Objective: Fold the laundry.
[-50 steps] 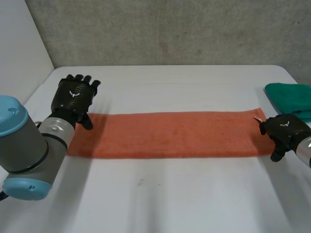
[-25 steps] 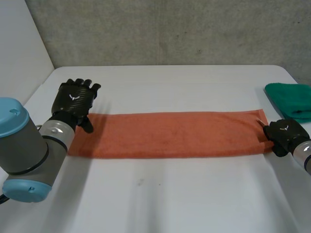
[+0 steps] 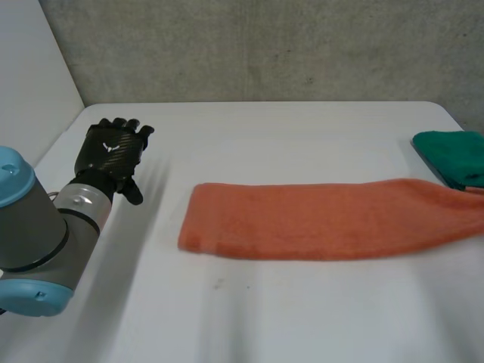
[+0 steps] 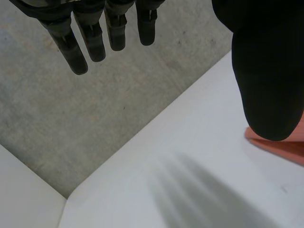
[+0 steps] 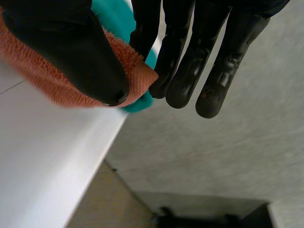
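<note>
A long orange towel (image 3: 318,219) lies flat across the white table (image 3: 265,318), its right end running off toward the table's right side. In the right wrist view my right hand (image 5: 66,47) pinches a corner of the orange towel (image 5: 135,71) between its thumb and a straight finger, the end lifted over the table's edge. My left hand (image 3: 113,151) rests open at the table's left, well apart from the towel's left end. The left wrist view has the left hand (image 4: 266,71) with straight fingers and a bit of towel (image 4: 280,147) beside its thumb.
A folded green cloth (image 3: 454,155) lies at the table's right edge, just behind the towel's right end; it also sits behind the pinched corner as green cloth (image 5: 137,102). A grey wall runs behind the table.
My right hand shut on the towel's right end and pulled it to the right, leaving the head view. The towel slid away from my left hand, which stayed in place.
</note>
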Motion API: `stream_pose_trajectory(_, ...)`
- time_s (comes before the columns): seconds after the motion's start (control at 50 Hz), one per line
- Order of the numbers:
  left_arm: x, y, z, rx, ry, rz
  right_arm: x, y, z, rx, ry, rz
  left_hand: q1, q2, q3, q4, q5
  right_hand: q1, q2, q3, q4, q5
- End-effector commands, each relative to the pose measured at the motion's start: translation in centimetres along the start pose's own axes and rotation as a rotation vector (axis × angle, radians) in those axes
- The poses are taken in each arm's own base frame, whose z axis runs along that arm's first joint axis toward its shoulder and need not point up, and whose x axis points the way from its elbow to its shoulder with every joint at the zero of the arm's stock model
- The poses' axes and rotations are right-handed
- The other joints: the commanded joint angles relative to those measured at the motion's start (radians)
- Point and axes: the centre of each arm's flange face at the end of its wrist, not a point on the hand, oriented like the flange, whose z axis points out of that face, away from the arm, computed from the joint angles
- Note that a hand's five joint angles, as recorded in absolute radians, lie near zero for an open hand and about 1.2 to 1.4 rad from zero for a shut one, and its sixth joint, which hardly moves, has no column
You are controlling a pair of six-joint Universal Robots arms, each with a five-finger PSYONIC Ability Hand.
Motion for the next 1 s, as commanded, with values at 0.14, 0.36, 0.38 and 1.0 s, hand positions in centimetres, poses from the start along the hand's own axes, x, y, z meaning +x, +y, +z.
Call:
stream_pose_trajectory(0.14, 0.1, -5.9, -0.4, 0.232, 0.183, -0.129, -8.9, -19.1, -8.7, 0.604, -0.199, -0.068, -0.015, -0.028, -0.035, -0.026, -0.045, 0.429, 0.224, 0.216, 0.207, 0.239)
stream_pose_trajectory(0.36, -4.2, -8.7, 0.2, 0.309, 0.164, -0.258, -24.5, -25.3, -19.5, 0.978, -0.654, -0.142, -0.014, -0.027, -0.034, -0.026, -0.044, 0.429, 0.224, 0.216, 0.207, 0.239)
stream_pose_trajectory(0.38, -4.7, -8.7, 0.2, 0.309, 0.148, -0.257, -25.5, -25.2, -19.8, 0.981, -0.678, -0.146, -0.014, -0.027, -0.034, -0.026, -0.044, 0.429, 0.224, 0.216, 0.207, 0.239)
stream_pose_trajectory(1.0, 7.5, -3.0, 0.6, 0.099, 0.450, -0.265, -19.2, -13.3, -12.5, 0.177, -0.746, 0.431, 0.030, 0.017, 0.010, 0.019, 0.000, -0.792, -0.998, -1.005, -1.015, -0.982)
